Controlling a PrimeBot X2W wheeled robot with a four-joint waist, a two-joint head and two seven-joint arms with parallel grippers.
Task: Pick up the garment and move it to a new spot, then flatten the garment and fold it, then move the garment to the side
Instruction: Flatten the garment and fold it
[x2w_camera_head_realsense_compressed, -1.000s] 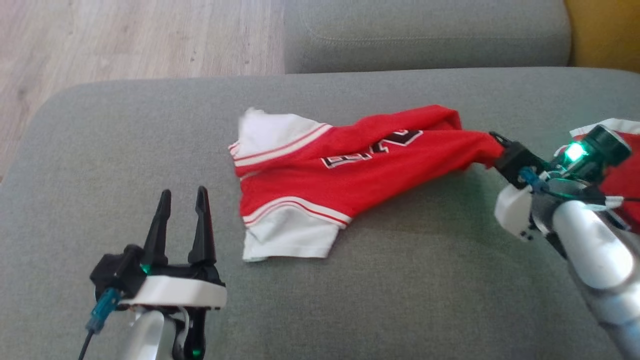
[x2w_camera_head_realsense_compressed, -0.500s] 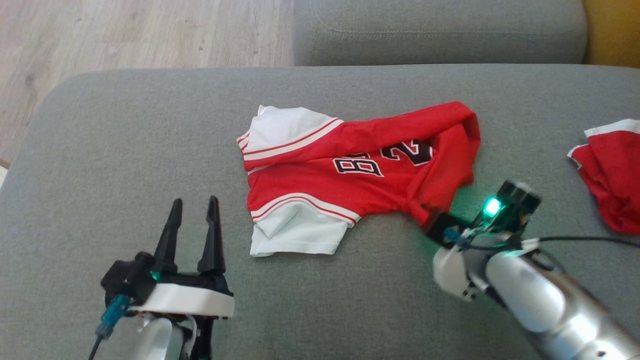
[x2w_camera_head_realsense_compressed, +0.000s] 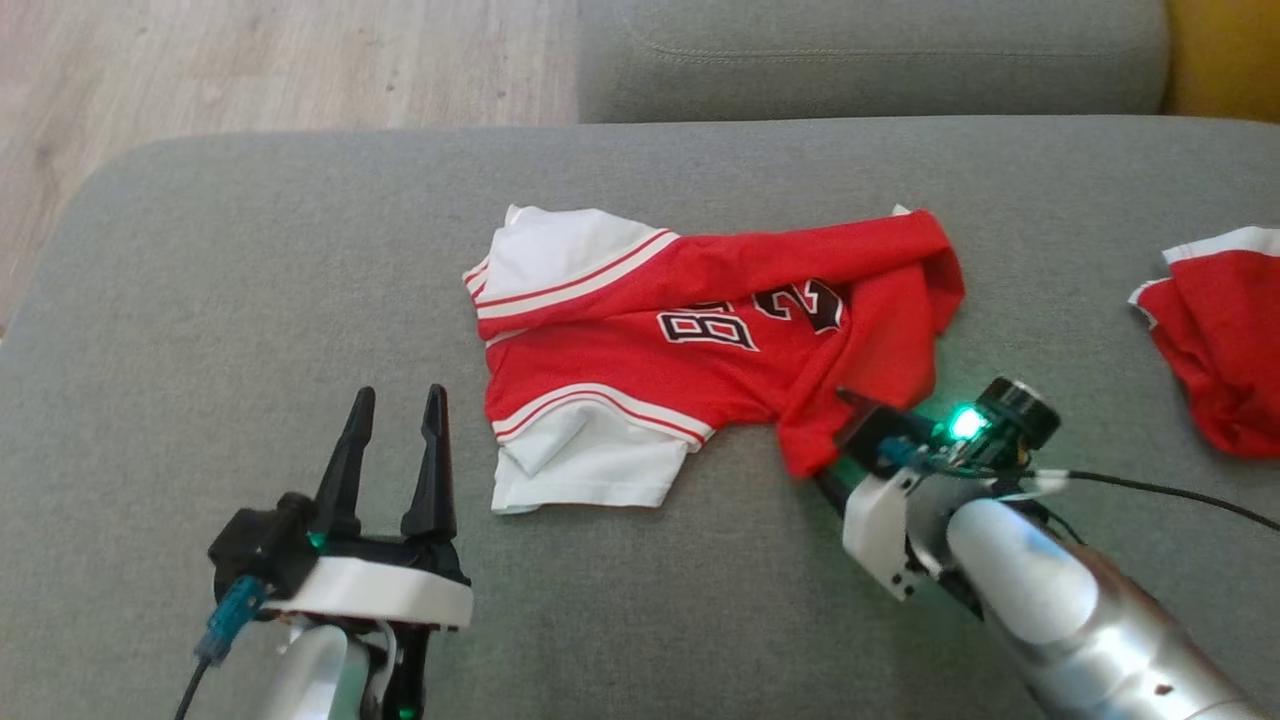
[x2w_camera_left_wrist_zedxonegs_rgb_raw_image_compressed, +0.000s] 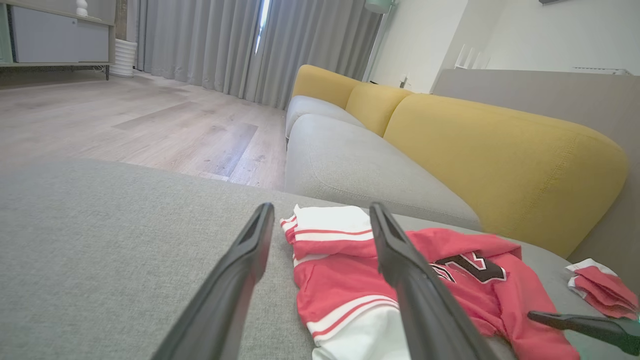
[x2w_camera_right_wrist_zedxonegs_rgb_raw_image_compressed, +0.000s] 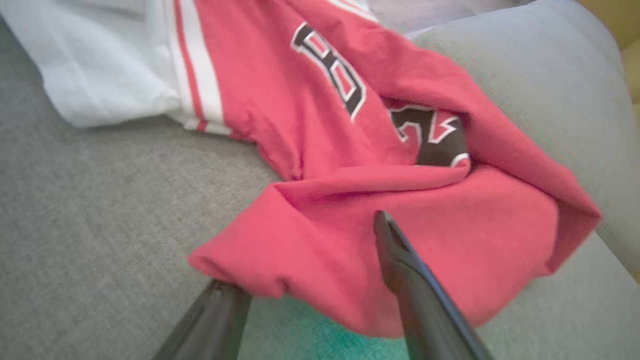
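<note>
**Jersey set down mid-cushion, flattening yet to come**

The red jersey with white sleeves and black numerals (x2w_camera_head_realsense_compressed: 640, 370) lay on the broad grey fabric sofa cushion (x2w_camera_head_realsense_compressed: 200, 300), roughly at its middle, with the white sleeves towards the left. Its right end was doubled back over itself in a thick red fold that partly hid the numerals. A second red-and-white piece of clothing (x2w_camera_head_realsense_compressed: 1220, 350) sat well apart at the far right edge of the cushion.

The right gripper (x2w_camera_right_wrist_zedxonegs_rgb_raw_image_compressed: 300, 250) was at the near right corner of the jersey. Its two dark fingers stood apart. One rested on top of the red fold and the other poked out beneath the hem, so cloth lay between them but was not pinched. The left gripper (x2w_camera_head_realsense_compressed: 400, 395) hovered over bare cushion just near-left of the white sleeve, its fingers likewise spread and touching nothing.

Judging by this layout, the move to a new spot looked finished and the flattening step was in hand. The next move would call for the right gripper to clear the hem or retake it cleanly. The fold could then be drawn out to the right while the left gripper steadied the sleeve end. A loose bite might drag the whole jersey instead of spreading it.
</note>
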